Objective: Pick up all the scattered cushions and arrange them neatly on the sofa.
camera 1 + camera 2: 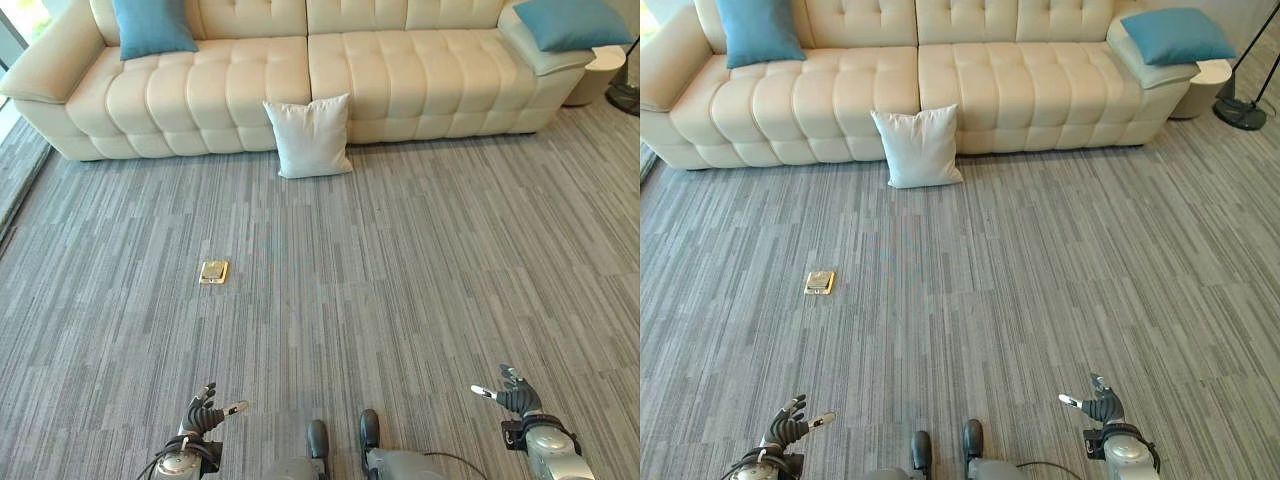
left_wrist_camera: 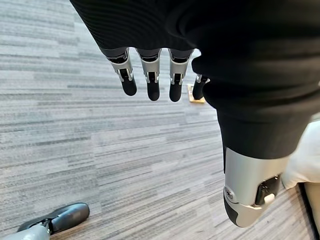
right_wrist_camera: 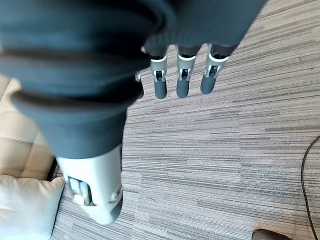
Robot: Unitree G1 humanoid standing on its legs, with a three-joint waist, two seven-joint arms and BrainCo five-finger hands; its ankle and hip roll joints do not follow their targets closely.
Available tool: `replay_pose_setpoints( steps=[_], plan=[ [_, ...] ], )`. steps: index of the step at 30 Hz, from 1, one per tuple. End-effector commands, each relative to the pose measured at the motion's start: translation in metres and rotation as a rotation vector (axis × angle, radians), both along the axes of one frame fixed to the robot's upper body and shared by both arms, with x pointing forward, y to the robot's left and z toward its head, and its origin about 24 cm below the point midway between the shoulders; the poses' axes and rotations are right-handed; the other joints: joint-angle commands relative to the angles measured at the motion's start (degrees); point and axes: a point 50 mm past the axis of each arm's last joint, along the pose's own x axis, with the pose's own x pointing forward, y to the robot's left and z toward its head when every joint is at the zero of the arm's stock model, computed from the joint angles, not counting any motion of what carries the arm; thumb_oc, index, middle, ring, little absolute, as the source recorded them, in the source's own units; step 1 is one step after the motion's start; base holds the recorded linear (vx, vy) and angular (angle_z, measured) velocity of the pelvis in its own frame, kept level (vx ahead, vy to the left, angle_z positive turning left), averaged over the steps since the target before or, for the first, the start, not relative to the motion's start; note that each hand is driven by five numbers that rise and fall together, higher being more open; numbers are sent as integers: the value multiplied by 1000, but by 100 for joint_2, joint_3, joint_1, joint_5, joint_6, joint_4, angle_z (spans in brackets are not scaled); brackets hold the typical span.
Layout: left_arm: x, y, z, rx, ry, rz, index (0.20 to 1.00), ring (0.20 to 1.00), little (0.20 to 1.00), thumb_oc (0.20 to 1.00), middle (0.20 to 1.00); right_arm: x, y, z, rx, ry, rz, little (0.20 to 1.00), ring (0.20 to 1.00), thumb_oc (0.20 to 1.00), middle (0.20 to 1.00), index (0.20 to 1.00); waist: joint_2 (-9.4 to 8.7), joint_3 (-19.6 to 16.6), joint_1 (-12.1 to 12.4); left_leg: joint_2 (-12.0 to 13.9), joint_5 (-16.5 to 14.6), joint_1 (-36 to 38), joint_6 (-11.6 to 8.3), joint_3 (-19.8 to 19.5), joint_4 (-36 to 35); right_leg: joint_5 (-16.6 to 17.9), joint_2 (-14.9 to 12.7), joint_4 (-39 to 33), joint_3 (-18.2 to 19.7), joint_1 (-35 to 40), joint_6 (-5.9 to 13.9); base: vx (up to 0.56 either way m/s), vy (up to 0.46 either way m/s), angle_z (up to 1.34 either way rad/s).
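White square fabric cushion (image 1: 311,136) on grey striped carpet (image 1: 400,260), leaning upright against front of cream tufted leather sofa (image 1: 250,80). Two blue cushions (image 1: 152,25) on sofa ends. Left hand (image 1: 203,415), right hand (image 1: 514,395) well above carpet, fingers relaxed, nothing held.

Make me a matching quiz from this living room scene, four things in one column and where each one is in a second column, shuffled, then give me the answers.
Things
1. white cushion
2. blue cushion at the view's left
3. blue cushion at the view's right
4. brass floor plate

Places
A. on the sofa's armrest
B. flat in the carpet, apart from the sofa
C. on the carpet, leaning against the sofa's front
D. on the seat, propped against the backrest

Pairs: 1-C, 2-D, 3-A, 4-B
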Motion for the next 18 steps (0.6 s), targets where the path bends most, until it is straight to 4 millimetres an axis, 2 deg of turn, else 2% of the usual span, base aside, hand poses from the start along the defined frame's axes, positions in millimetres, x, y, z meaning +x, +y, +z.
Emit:
replay_pose_setpoints(
  steps=[1,2,3,4,6,9,10,11,12,13,15,16,18],
  plan=[
    [19,17,21,40,-115,18,1000,1000,1000,1000,1000,19,5,14,-36,-66,71,1000,1000,1000,1000,1000,-202,61,82,-99,-1017,-78,1,-435,1002,-246,-801,1962,185,-434,899,72,113,-10],
    [19,17,21,41,-115,18,1000,1000,1000,1000,1000,19,5,14,-36,-66,71,1000,1000,1000,1000,1000,-204,41,83,-99,-1000,-101,0,-433,993,-229,-801,1951,187,-458,898,89,101,-3],
    [20,17,21,49,-116,10,1000,1000,1000,1000,1000,20,6,15,-32,-77,73,1000,1000,1000,1000,1000,-152,86,33,-102,-1006,-20,36,-506,963,-160,-741,2281,247,-594,892,198,117,15],
    [21,15,20,52,-107,2,1000,1000,1000,1000,1000,21,7,16,-25,-88,74,1000,1000,1000,1000,1000,-44,137,-39,-103,-972,201,31,-643,845,-222,-563,2710,297,-904,817,285,130,9],
    [21,15,20,54,-108,-1,1000,1000,1000,1000,1000,20,7,16,-23,-88,73,1000,1000,1000,1000,1000,-21,151,-79,-119,-955,350,15,-697,751,-270,-510,2659,256,-964,790,219,44,15],
    [24,13,21,52,-117,-4,1000,1000,1000,1000,1000,24,7,20,-25,-109,79,1000,1000,1000,1000,1000,35,165,-184,-147,-1032,767,-56,-815,474,-318,-486,1830,-110,-1196,735,292,-39,17],
    [24,13,20,48,-117,2,1000,1000,1000,1000,1000,23,6,20,-23,-110,76,1000,1000,1000,1000,1000,40,178,-235,-151,-1072,914,-80,-880,436,-216,-451,1496,-183,-1323,762,500,-126,3],
    [25,11,19,44,-116,0,1000,1000,1000,1000,1000,21,4,21,-21,-110,72,1000,1000,1000,1000,1000,26,207,-340,-176,-1186,1201,-175,-1025,411,27,-502,854,-305,-1525,885,416,-107,10],
    [24,11,19,43,-115,0,1000,1000,1000,1000,1000,21,4,21,-21,-110,72,1000,1000,1000,1000,1000,52,219,-351,-150,-1199,1223,-178,-1037,409,29,-484,830,-329,-1489,883,565,-192,27],
    [25,10,20,50,-114,-14,1000,1000,1000,1000,1000,16,1,19,-29,-95,71,1000,1000,1000,1000,1000,63,214,-449,-117,-1288,1477,-277,-1146,406,182,-522,573,-446,-1679,950,434,-168,49],
    [25,9,19,55,-111,-22,1000,1000,1000,1000,1000,13,0,18,-34,-85,70,1000,1000,1000,1000,1000,99,214,-509,-72,-1334,1611,-320,-1230,436,206,-535,661,-451,-1755,949,387,-171,69],
    [24,8,18,54,-108,-33,1000,1000,1000,1000,1000,7,-2,16,-27,-71,65,1000,1000,1000,1000,1000,116,173,-601,-9,-1330,1818,-401,-1347,492,214,-498,819,-339,-1786,907,330,-165,67],
    [20,6,15,48,-90,-41,1000,1000,1000,1000,1000,1,-2,11,-18,-47,60,1000,1000,1000,1000,1000,127,116,-635,78,-1039,1702,-593,-1344,1001,263,-451,1005,-239,-1648,770,419,-254,90]
  ],
)
